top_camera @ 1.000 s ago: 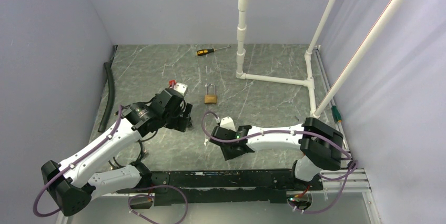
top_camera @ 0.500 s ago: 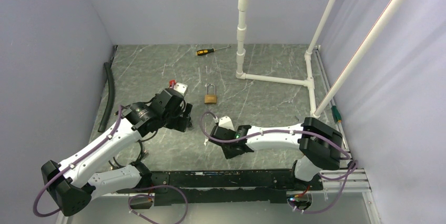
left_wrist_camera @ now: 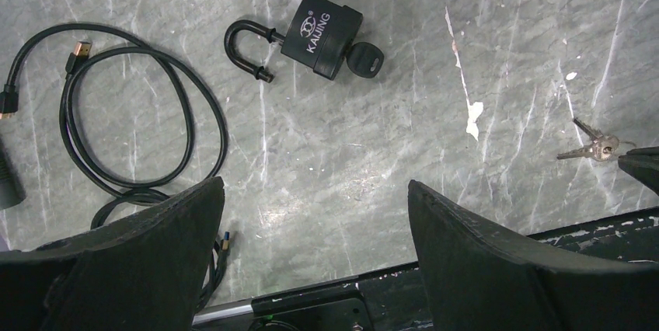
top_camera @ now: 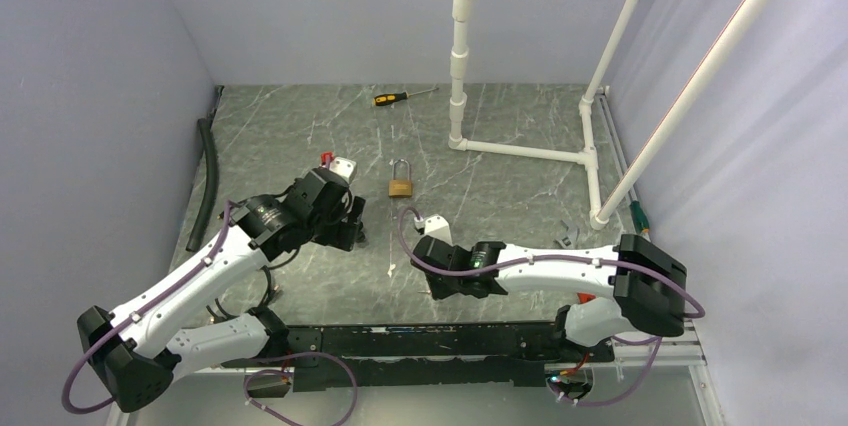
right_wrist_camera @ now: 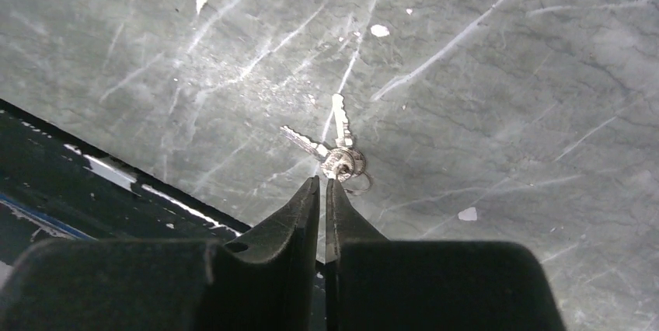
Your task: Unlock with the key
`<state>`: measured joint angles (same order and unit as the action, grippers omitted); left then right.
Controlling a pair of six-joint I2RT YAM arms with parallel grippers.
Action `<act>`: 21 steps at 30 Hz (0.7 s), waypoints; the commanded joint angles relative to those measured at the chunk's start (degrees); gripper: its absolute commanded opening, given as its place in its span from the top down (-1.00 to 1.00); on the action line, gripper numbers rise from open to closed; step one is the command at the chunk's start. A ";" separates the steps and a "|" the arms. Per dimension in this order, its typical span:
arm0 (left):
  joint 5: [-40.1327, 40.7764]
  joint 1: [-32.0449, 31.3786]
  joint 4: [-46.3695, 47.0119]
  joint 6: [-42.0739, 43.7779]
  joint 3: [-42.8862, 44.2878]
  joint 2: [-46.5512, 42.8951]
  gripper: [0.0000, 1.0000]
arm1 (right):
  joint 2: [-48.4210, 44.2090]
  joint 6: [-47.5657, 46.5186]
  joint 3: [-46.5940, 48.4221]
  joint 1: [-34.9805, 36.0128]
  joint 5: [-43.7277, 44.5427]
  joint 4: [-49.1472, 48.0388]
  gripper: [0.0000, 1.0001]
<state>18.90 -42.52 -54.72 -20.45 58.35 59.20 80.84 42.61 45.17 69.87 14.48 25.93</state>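
A black padlock (left_wrist_camera: 325,33) lies on the stone table with a black-headed key (left_wrist_camera: 364,60) in it; one end of its shackle stands free of the body. My left gripper (left_wrist_camera: 315,191) is open and empty above bare table below that lock. A bunch of small silver keys (right_wrist_camera: 336,152) lies near the table's front edge and also shows in the left wrist view (left_wrist_camera: 592,148). My right gripper (right_wrist_camera: 322,179) is shut, its tips just above the head end of the bunch. A brass padlock (top_camera: 401,184) lies mid-table, shackle closed.
A coiled black cable (left_wrist_camera: 140,113) lies left of the black padlock. A screwdriver (top_camera: 400,97) lies at the back. A white pipe frame (top_camera: 520,151) stands at the back right, a black hose (top_camera: 208,181) along the left wall. The black rail (left_wrist_camera: 311,300) runs along the near edge.
My right arm's elbow has swung right, and its gripper has risen slightly. My left arm has not moved.
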 commanded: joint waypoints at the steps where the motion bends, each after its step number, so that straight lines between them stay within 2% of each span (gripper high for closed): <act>1: -0.14 0.08 1.06 -0.05 0.24 -1.67 -0.83 | -1.76 0.01 -1.17 0.36 0.32 -3.57 0.82; 3: -0.40 0.04 1.17 -0.03 0.28 -1.59 -0.83 | -1.28 -0.53 -1.26 0.36 -0.51 -3.94 0.74; 6: -0.63 0.05 1.24 0.06 0.25 -1.55 -0.83 | 0.91 -1.83 -0.43 0.36 -0.79 -2.96 0.28; 7: -0.58 0.03 1.13 -0.02 0.27 -1.50 -0.83 | 1.84 -2.05 -0.09 0.40 -0.41 -2.54 0.19; 9: -0.53 0.07 1.12 -0.03 0.28 -1.53 -0.83 | 3.86 -2.72 0.64 0.45 0.16 -1.61 0.11; 16: -0.62 0.07 1.19 0.06 0.19 -1.54 -0.83 | 7.54 -5.27 1.65 0.62 0.02 -0.67 0.07; 21: -0.70 0.06 1.30 0.14 0.27 -1.22 -0.84 | 8.39 -6.02 0.86 0.62 -1.37 -1.96 0.21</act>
<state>18.35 -42.52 -54.72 -20.43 58.35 58.59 87.85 37.89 45.80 70.32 14.28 24.29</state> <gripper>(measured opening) 0.918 0.425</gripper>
